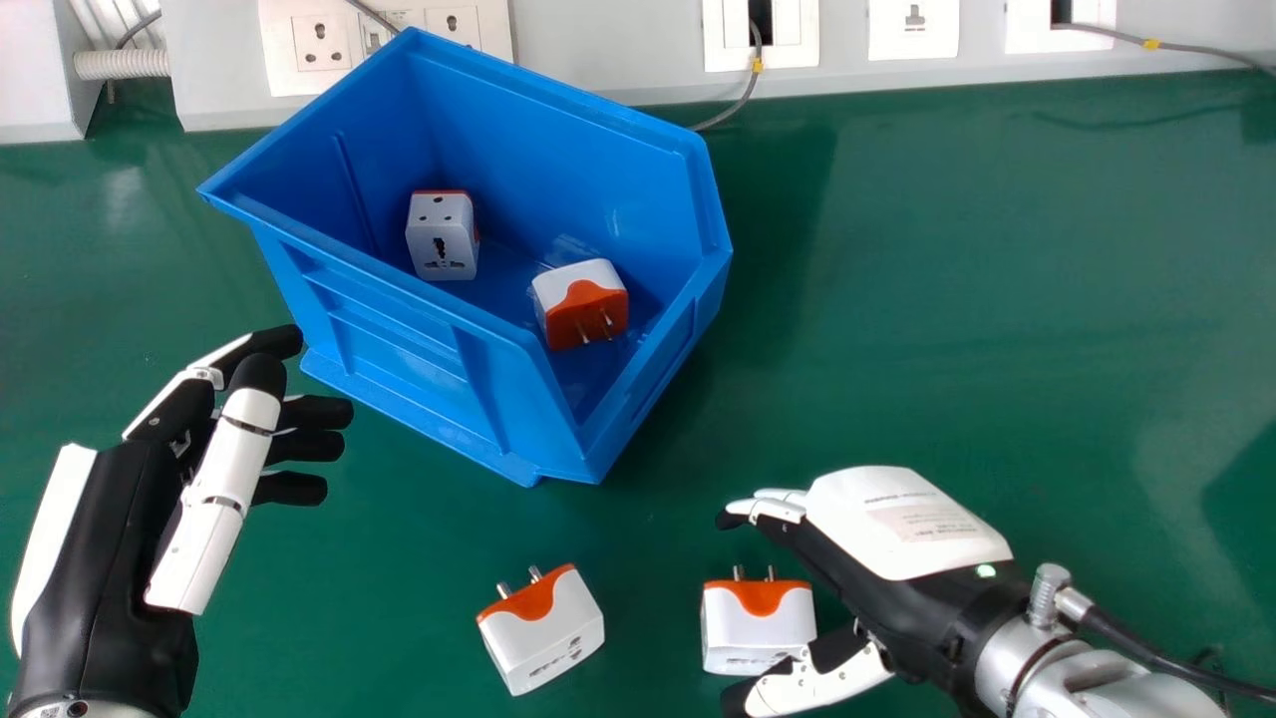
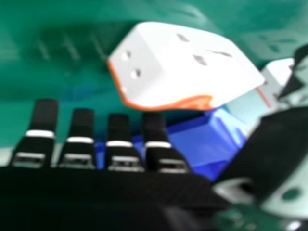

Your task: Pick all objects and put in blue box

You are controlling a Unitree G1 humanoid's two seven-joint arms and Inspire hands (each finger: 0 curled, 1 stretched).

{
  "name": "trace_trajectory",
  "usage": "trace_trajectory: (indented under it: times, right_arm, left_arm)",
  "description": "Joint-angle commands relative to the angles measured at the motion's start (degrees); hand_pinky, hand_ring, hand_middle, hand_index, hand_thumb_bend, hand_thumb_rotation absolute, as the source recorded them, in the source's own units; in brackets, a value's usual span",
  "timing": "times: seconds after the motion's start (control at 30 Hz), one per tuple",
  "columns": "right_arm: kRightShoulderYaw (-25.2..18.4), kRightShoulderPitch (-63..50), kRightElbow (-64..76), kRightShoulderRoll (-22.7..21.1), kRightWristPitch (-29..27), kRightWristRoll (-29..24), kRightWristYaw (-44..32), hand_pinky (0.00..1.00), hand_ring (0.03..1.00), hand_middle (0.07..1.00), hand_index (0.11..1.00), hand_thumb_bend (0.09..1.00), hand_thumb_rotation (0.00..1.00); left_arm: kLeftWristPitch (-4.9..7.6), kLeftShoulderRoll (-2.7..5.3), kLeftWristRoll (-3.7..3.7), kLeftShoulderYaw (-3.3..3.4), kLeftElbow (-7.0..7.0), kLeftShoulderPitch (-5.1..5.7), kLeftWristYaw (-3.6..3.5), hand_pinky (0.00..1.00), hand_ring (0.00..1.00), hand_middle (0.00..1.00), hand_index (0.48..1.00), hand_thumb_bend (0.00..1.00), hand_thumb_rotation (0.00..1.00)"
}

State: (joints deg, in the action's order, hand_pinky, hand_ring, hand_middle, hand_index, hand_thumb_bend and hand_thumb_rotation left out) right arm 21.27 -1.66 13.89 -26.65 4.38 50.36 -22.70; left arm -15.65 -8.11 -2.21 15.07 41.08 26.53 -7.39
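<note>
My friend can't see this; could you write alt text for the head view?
Two white-and-orange plug adapters lie in a blue box on a green table, with two more adapters in front of it. The robot's right hand is beside the right one of those; its left hand is left of the box.

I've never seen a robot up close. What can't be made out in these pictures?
- Head view: part of the blue box's floor, hidden by its near wall.
- Head view: whether the right hand's thumb touches the nearby adaptor; it overlaps the adaptor's corner.
- Head view: the left arm beyond the left hand, cut off by the bottom edge.
- Right hand view: fine detail around the large adaptor's slots, blurred.
</note>
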Motion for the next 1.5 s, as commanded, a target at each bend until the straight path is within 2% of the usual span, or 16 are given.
trace_trajectory:
  times: [0.0, 0.13, 0.43, 0.63, 0.87, 0.97, 1.13, 1.33, 1.47]
  right_arm:
    - [0.4, 1.6, 0.6, 0.3, 0.0, 0.4, -0.2, 0.76, 0.863, 0.885, 0.839, 0.561, 0.51]
    - [0.8, 2.2, 0.7, 0.4, 0.2, 0.6, -0.9, 0.75, 0.862, 0.884, 0.837, 0.557, 0.50]
    - [1.8, 3.0, 0.2, 0.9, 0.8, 0.7, -1.8, 0.74, 0.860, 0.881, 0.840, 0.540, 0.47]
    - [2.2, 3.3, -0.4, 0.4, 0.2, 0.4, -1.7, 0.75, 0.861, 0.880, 0.840, 0.535, 0.47]
    - [2.1, 3.5, -1.0, 0.2, -0.3, -0.4, -1.6, 0.74, 0.855, 0.880, 0.833, 0.529, 0.46]
    - [2.1, 3.5, -1.0, 0.3, -0.3, -0.5, -1.6, 0.74, 0.852, 0.878, 0.831, 0.524, 0.45]
    - [2.0, 3.5, -1.2, 0.4, -0.2, -0.9, -1.8, 0.73, 0.845, 0.874, 0.826, 0.499, 0.35]
    - [1.8, 3.4, -1.6, 1.0, 0.2, -1.5, -1.9, 0.73, 0.843, 0.871, 0.826, 0.490, 0.26]
    - [2.0, 3.3, -1.7, 0.8, -0.6, -1.3, -1.1, 0.72, 0.828, 0.855, 0.815, 0.470, 0.11]
  left_arm:
    - [0.12, -0.64, 0.22, 0.38, 1.04, -0.35, 0.23, 0.58, 0.64, 0.65, 0.803, 0.47, 0.84]
    - [0.02, -0.61, 0.51, 0.12, 1.25, -0.36, 0.28, 0.58, 0.64, 0.65, 0.803, 0.47, 0.84]
    - [-0.68, -0.65, 0.65, 0.11, 1.92, -0.29, 0.27, 0.58, 0.64, 0.65, 0.803, 0.46, 0.84]
    - [-1.33, -0.64, 0.90, 0.04, 2.37, -0.69, 0.33, 0.58, 0.64, 0.65, 0.803, 0.46, 0.84]
    - [-1.35, -0.73, 1.05, 0.16, 2.39, -0.69, 0.28, 0.58, 0.64, 0.65, 0.803, 0.45, 0.84]
    - [-1.69, -0.84, 0.95, 0.32, 2.88, -0.59, 0.18, 0.58, 0.64, 0.65, 0.803, 0.45, 0.85]
    - [-1.80, -0.96, 0.45, 0.78, 2.76, -0.79, 0.01, 0.58, 0.64, 0.65, 0.803, 0.45, 0.85]
    - [-1.74, -0.92, 0.27, 0.84, 2.62, -0.82, 0.02, 0.58, 0.64, 0.65, 0.803, 0.46, 0.85]
    - [-2.04, -0.88, 0.06, 0.93, 2.92, -0.72, 0.00, 0.58, 0.64, 0.65, 0.802, 0.46, 0.85]
